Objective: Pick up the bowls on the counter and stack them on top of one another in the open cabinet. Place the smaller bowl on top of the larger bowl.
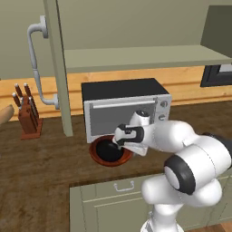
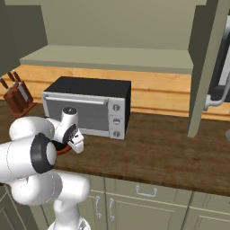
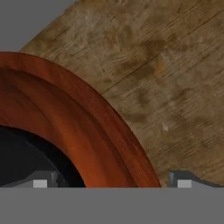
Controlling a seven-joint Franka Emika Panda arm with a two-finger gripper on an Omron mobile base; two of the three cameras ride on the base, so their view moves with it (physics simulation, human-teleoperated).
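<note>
Dark brown wood-grain counter (image 3: 175, 87) spread under everything, beyond the claw. Wide reddish-brown wooden bowl (image 3: 87, 127) right below, rim sitting between the tips, probably so the wall gets pinched. Small black bowl (image 3: 22, 157) nested inside already, off to one side. Claw (image 3: 111, 183) spread wide, gripping nothing yet.

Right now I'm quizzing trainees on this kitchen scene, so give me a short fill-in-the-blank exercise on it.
1. The smaller bowl sits inside the ____ bowl.
2. Both bowls rest on the counter in front of the ____.
3. The gripper straddles the brown bowl's rim with its jaws ____.
4. The cabinet shelf holds ____ bowls.

Missing words: larger; toaster oven; open; no
</note>
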